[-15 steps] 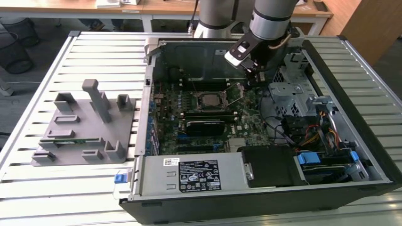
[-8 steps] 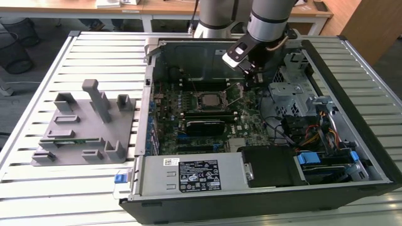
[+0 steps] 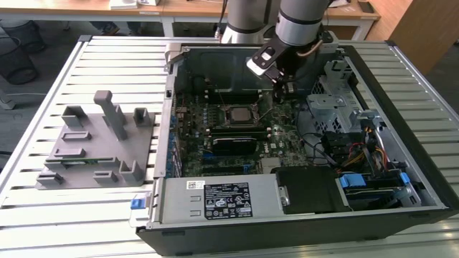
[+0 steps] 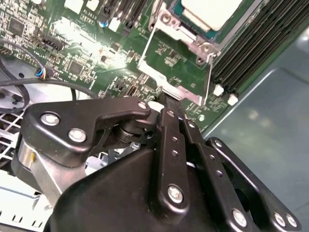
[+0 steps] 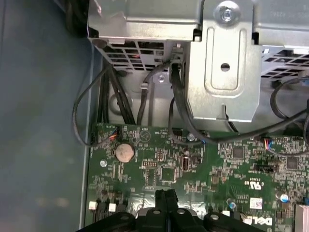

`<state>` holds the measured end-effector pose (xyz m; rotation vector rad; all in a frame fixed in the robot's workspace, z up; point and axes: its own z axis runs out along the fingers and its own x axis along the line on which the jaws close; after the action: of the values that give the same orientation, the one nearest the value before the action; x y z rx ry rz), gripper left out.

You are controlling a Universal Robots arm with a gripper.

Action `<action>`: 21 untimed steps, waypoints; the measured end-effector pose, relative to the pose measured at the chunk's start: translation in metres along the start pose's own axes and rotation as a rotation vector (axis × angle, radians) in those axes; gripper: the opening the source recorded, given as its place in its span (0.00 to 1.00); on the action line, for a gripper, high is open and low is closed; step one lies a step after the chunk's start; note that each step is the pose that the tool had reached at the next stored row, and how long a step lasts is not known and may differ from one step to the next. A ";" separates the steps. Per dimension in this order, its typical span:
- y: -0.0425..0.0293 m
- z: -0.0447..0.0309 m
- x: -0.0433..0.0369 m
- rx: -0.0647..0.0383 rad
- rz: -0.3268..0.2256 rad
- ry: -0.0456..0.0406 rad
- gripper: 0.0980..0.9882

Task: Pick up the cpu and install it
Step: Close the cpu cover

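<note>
The cpu (image 3: 238, 114) lies flat in the motherboard socket in the middle of the open computer case, pale metal top up; the second wrist view shows a corner of the cpu (image 4: 207, 12). My gripper (image 3: 282, 91) hangs over the board just to the exterior view's right of the socket. In both wrist views the two black fingers (image 5: 162, 199) are pressed together with nothing between them. In the second wrist view my gripper (image 4: 166, 99) has its tips at the edge of the socket's metal frame (image 4: 203, 94); whether they touch it I cannot tell.
The grey plastic holder (image 3: 100, 145) stands on the slatted table (image 3: 43, 215) at the exterior view's left of the case (image 3: 287, 236). A metal drive cage (image 3: 334, 105) and black cables (image 5: 176, 96) lie close beside my gripper. Memory slots (image 4: 260, 43) run along the socket.
</note>
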<state>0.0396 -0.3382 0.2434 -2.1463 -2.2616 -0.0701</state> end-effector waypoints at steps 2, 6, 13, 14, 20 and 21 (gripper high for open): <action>-0.0024 -0.0018 0.0002 0.000 0.000 0.0007 0.01; -0.0084 -0.0029 0.0006 0.001 0.000 0.0018 0.01; -0.0168 -0.0030 0.0010 0.001 0.000 0.0017 0.01; -0.0170 -0.0029 0.0010 0.001 0.000 0.0017 0.01; -0.0179 -0.0027 0.0010 0.001 0.000 0.0019 0.01; -0.0184 -0.0027 0.0011 0.001 0.000 0.0019 0.01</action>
<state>0.0211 -0.3382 0.2458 -2.1452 -2.2602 -0.0715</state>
